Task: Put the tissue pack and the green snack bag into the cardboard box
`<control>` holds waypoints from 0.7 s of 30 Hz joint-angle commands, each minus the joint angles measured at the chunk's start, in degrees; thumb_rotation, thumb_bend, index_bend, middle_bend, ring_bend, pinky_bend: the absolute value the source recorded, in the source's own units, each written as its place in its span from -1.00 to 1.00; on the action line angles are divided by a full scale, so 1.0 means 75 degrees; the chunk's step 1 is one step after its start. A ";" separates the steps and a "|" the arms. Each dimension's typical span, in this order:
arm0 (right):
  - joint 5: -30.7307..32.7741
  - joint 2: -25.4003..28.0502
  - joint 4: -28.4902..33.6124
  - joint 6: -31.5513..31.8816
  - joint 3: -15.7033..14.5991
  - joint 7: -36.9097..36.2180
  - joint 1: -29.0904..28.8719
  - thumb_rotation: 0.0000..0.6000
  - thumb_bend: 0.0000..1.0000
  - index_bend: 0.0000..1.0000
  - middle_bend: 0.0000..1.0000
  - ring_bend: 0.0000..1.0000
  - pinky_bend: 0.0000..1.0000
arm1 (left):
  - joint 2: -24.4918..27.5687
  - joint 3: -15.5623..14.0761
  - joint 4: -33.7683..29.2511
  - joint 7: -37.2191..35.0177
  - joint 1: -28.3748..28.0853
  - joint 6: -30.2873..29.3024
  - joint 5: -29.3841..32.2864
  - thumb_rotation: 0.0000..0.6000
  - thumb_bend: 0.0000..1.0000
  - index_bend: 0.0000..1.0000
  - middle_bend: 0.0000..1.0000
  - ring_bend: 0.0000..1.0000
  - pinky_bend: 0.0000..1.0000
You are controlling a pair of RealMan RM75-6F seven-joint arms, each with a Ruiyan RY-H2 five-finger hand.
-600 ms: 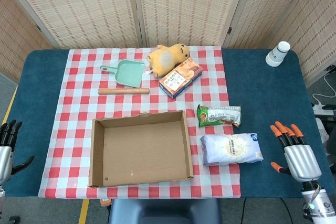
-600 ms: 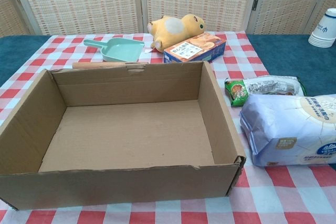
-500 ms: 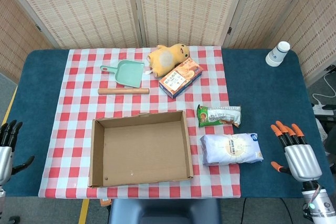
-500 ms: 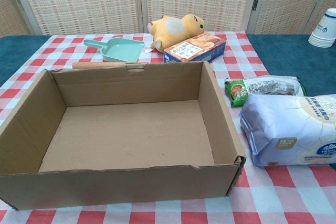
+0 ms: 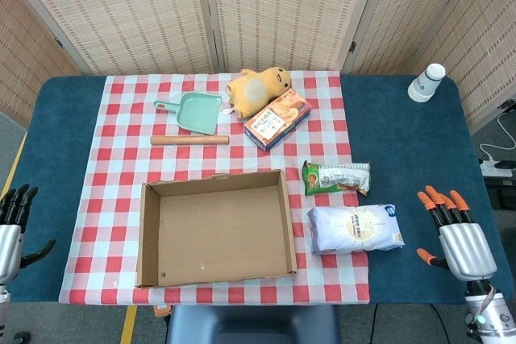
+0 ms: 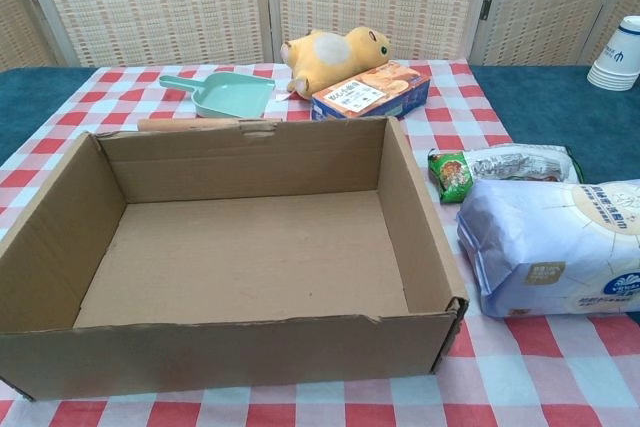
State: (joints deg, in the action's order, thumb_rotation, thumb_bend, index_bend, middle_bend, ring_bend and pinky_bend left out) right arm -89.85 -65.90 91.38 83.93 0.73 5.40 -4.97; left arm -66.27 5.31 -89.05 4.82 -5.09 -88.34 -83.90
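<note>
Right hand (image 5: 461,241) has stayed in place, fingers spread, holding nothing; tissue pack (image 5: 355,228) lies lengthwise left-right.

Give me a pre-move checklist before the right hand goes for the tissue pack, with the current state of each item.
1. Cardboard box open and holding nothing: ok.
2. Tissue pack lies free on the checkered cloth, right of the box, nothing on top: ok.
3. Green snack bag lies apart from the tissue pack, just behind it: ok.
4. Right hand holds nothing, fingers spread, at the table's right edge: ok.
5. Left hand sits at the far left edge, well away from the box: ok.
6. Firmness of the tissue pack's wrapper for gripping: cannot tell.
</note>
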 commanded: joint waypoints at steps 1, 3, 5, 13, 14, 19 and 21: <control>-0.0113 0.0081 0.0064 0.0055 -0.0030 -0.0201 0.0011 1.00 -1.00 -0.93 -1.00 -1.00 -1.00 | 0.0033 -0.0032 -0.0025 -0.0010 -0.0014 0.0060 -0.0017 1.00 -0.67 -0.92 -0.99 -1.00 -0.63; -0.0161 0.0190 0.0161 0.0031 -0.0062 -0.0246 0.0003 1.00 -1.00 -0.94 -1.00 -1.00 -1.00 | 0.0050 -0.0035 -0.0058 -0.0028 -0.0008 0.0041 -0.0037 1.00 -0.67 -0.92 -0.99 -1.00 -0.63; -0.0203 0.0365 0.0363 0.0013 -0.0091 -0.0264 0.0000 1.00 -1.00 -0.95 -1.00 -1.00 -1.00 | 0.0048 -0.0045 -0.0093 0.0016 -0.0005 0.0046 -0.0036 1.00 -0.67 -0.92 -0.99 -1.00 -0.63; -0.0276 0.0713 0.0794 -0.0472 -0.0153 -0.0056 -0.0243 1.00 -1.00 -0.98 -1.00 -1.00 -1.00 | 0.0059 -0.0124 -0.0164 0.0132 -0.0082 0.0271 -0.0037 1.00 -0.67 -0.92 -0.99 -1.00 -0.63; -0.0266 0.0780 0.0818 -0.0728 -0.0181 -0.0203 -0.0366 1.00 -1.00 -0.99 -1.00 -1.00 -1.00 | 0.0075 -0.0149 -0.0157 0.0130 -0.0088 0.0296 -0.0062 1.00 -0.67 -0.92 -0.99 -1.00 -0.63; -0.0109 0.1358 0.1169 -0.2194 -0.0263 -0.0824 -0.1116 1.00 -1.00 -1.00 -1.00 -1.00 -1.00 | 0.0162 -0.0222 -0.0158 0.0010 -0.0122 0.0415 -0.0129 1.00 -0.67 -0.92 -0.99 -1.00 -0.64; -0.0212 0.1492 0.1308 -0.2348 -0.0275 -0.0768 -0.1251 1.00 -1.00 -1.00 -1.00 -1.00 -1.00 | 0.0166 -0.0227 -0.0146 -0.0005 -0.0130 0.0416 -0.0152 1.00 -0.67 -0.92 -0.99 -1.00 -0.64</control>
State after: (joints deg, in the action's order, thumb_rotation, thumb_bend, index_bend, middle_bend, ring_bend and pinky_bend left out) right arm -91.19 -56.93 99.42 69.44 -0.90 0.99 -11.82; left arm -65.03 3.62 -90.15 4.80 -6.05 -85.23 -85.03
